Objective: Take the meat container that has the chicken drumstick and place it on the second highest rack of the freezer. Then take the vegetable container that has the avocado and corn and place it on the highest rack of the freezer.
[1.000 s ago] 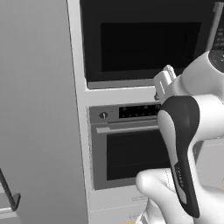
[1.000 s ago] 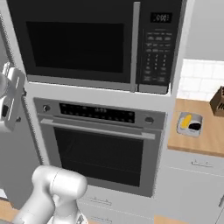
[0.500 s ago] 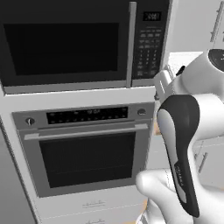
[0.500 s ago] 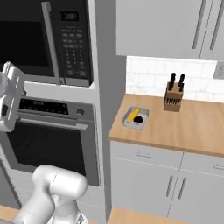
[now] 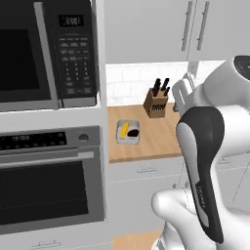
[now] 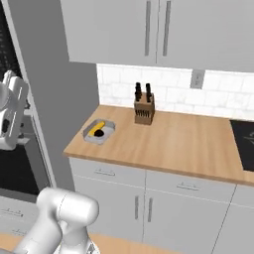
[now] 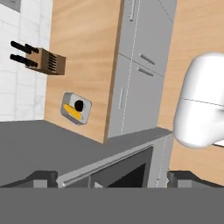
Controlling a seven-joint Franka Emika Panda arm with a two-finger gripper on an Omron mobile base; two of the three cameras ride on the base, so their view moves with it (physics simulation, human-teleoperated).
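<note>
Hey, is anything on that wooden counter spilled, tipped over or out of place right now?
Nothing stands out. The vegetable container sits flat near the counter's left end with the corn and avocado inside, and the knife block stands upright by the backsplash.

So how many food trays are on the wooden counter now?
1. The tray sits near the counter's left end, left of the knife block; it holds the corn and the avocado. Others may be out of view.
</note>
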